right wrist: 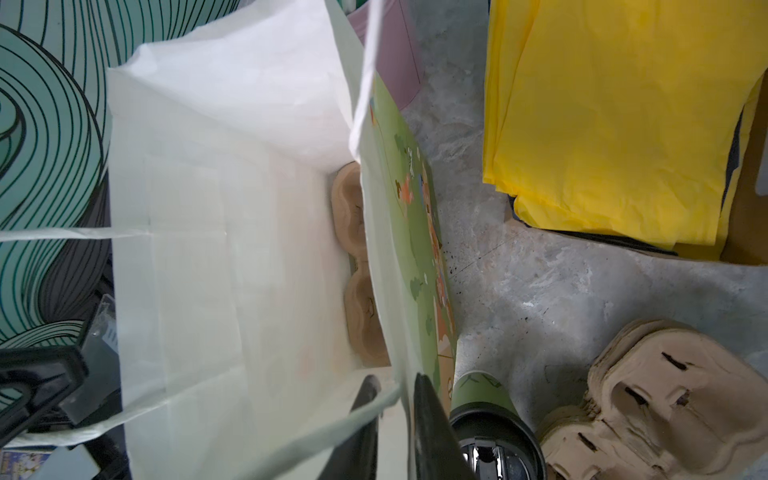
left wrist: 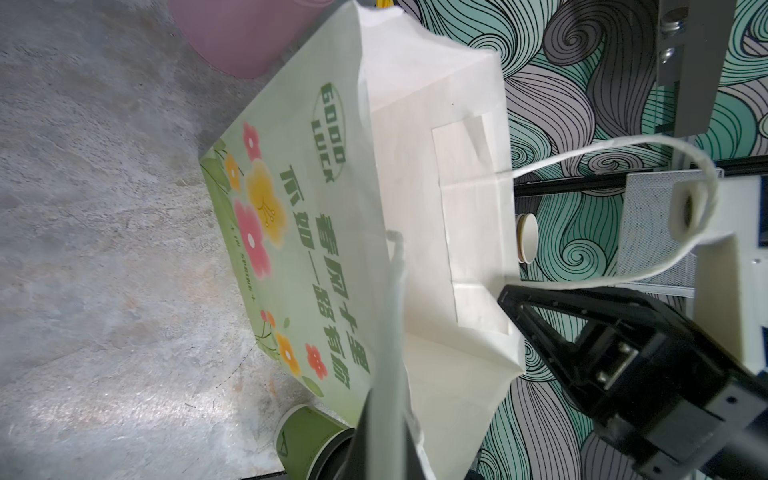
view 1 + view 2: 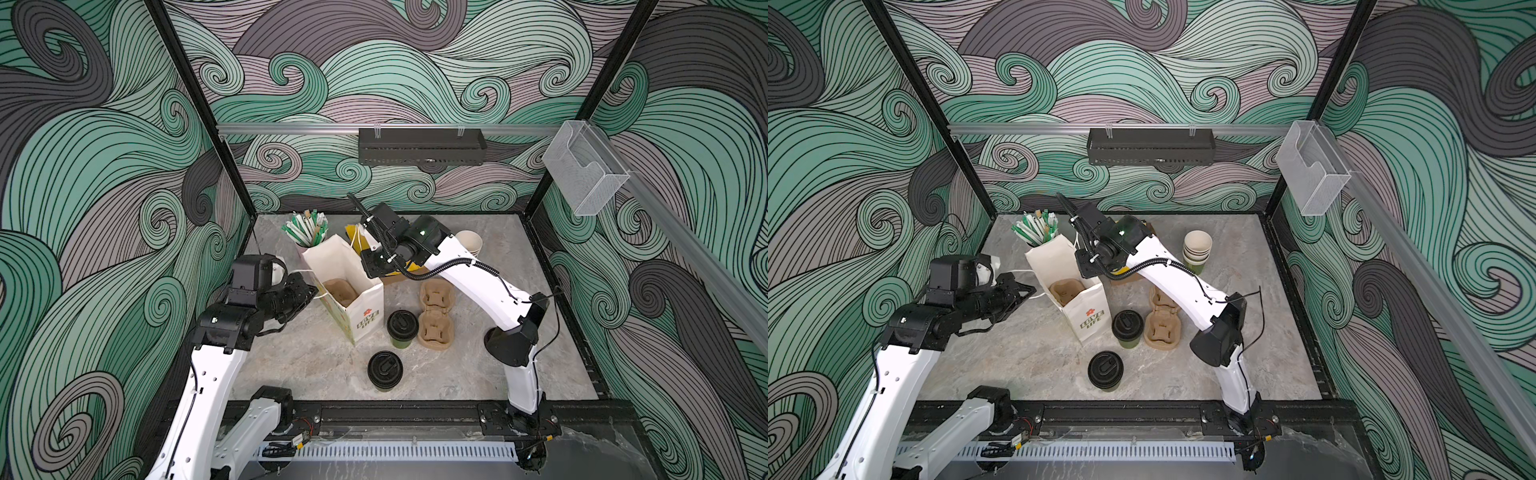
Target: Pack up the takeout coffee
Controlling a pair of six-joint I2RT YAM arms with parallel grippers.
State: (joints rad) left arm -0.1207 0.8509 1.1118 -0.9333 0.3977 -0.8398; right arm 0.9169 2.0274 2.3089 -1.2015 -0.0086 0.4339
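Observation:
A white and green paper bag [image 3: 357,316] [image 3: 1088,320] stands open mid-table with a brown cup carrier [image 3: 340,291] [image 1: 357,266] inside. The takeout coffee [image 3: 402,328] [image 3: 1127,326], a green cup with a black sip lid, stands on the table against the bag's right side; only the right wrist view catches it [image 2: 307,436] [image 1: 482,395]. My left gripper [image 3: 311,293] [image 2: 392,266] is shut on the bag's left handle cord. At the opposite wall [image 1: 232,249], my right gripper [image 1: 397,386] pinches the rim and handle cord. In both top views its wrist hides the jaws.
A second lidded green cup [image 3: 385,370] stands nearer the front. A stack of brown carriers [image 3: 436,320] lies right of the coffee. Lidless cups [image 3: 469,245], yellow bags [image 1: 602,124] and a pink holder of straws [image 3: 307,230] line the back.

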